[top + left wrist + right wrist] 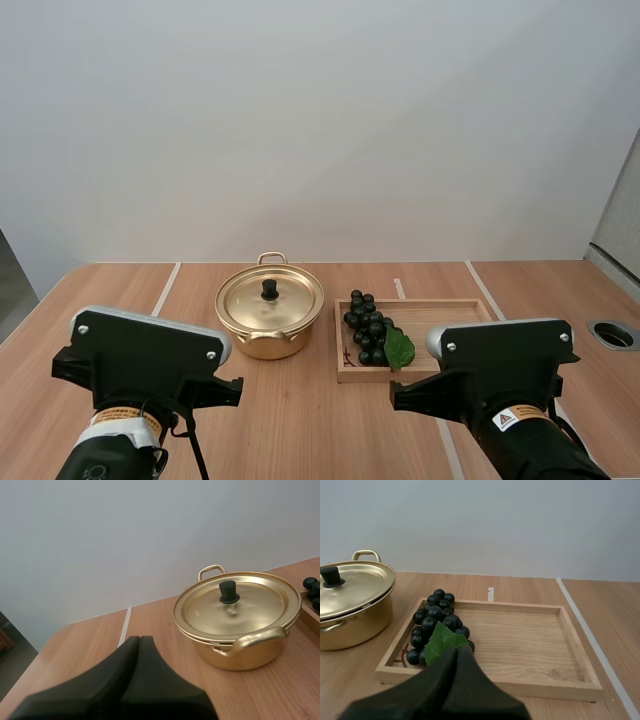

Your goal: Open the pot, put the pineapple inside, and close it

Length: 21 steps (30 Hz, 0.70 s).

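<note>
lid point(288, 300) on pot point(262, 346), grapes point(366, 326) in tray point(441, 316) beside it

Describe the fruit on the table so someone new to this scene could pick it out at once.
On the wooden table, just right of the lidded gold pot in the high view, lies a shallow wooden tray. At the tray's end nearest the pot sits a bunch of grapes. It is the only dark beaded cluster here: near-black berries with one green leaf.

Lidded pot point(268, 318) just beside tray point(440, 320); open table point(300, 420) before both.
</note>
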Tool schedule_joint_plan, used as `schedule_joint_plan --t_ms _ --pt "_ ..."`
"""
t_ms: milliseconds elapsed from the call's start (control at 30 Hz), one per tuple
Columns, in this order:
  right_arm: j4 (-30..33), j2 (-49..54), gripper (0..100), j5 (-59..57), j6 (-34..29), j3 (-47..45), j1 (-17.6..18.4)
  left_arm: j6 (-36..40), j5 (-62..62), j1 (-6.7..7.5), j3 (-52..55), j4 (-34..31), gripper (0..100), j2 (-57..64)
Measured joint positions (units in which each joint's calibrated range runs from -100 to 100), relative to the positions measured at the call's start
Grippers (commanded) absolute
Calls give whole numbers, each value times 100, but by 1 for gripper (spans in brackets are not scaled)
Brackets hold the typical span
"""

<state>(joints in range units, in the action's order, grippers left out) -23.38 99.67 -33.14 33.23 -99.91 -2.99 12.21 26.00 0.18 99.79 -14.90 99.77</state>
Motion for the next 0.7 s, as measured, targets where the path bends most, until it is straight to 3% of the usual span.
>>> schedule_joint_plan --t_ms 200,500,700 --pt "37 0 0 -36 -144 0 16 201 20 -37 11 0 0 0" --pt "1514 0 0 -36 -186 0 23 211 177 -45 11 0 0 0" --pt "1703 0 0 -36 -562 0 23 328 185 -45 11 23 0 0"
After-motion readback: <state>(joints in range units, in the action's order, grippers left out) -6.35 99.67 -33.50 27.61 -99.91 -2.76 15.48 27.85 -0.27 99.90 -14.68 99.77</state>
